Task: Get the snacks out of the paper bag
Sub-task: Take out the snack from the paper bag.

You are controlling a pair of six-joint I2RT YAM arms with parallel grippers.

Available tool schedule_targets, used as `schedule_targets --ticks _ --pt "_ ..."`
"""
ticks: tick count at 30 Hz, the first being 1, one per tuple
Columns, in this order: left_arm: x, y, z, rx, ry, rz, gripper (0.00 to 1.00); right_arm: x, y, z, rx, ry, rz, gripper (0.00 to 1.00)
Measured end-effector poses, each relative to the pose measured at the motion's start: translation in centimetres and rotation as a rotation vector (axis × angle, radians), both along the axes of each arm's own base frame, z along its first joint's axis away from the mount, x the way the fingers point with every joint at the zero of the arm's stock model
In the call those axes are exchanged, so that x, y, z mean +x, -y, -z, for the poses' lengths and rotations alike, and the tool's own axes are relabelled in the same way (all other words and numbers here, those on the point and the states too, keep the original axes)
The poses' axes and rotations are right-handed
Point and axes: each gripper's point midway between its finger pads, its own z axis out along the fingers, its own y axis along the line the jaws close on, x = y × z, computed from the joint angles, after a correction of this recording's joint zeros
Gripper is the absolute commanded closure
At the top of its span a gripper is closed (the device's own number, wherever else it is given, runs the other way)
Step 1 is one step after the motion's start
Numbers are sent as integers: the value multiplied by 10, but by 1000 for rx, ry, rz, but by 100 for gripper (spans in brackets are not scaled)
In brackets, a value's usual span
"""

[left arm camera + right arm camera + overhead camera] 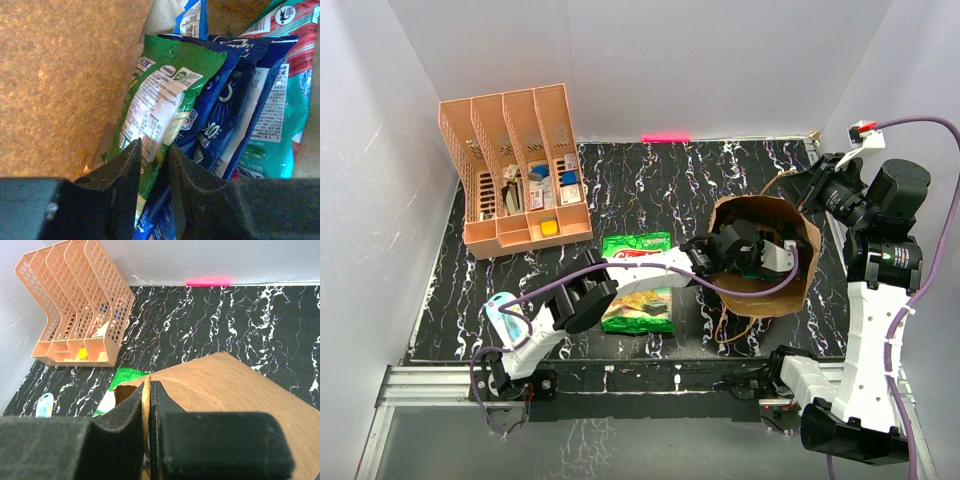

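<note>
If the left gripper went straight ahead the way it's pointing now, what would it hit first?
The green snack packet: the left gripper pinches its near edge inside the paper bag. Going on would probably just crumple it; depth beyond is unclear.

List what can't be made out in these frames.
Top view: the left gripper is hidden inside the paper bag behind its own wrist.
Left wrist view: packets behind the green packet overlap and run off the frame; their count is unclear.
Top view: the items in the orange organiser are too small to identify.
</note>
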Motion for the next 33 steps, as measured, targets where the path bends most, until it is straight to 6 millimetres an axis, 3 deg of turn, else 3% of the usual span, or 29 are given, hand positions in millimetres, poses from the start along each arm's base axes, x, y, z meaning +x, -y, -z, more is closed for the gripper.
schedule_targets --ticks 12,22,29,33 --pt "23 5 -40 -65 50 -50 78 0 0 0 -2 1 0 92" --pt "25 6 -3 22 41 -38 74 0 1 0 -11 4 1 92" --pt "31 14 3 50 63 -28 76 1 1 1 -14 5 4 92" --pt "35 18 5 56 66 -27 83 1 2 2 -16 0 7 92"
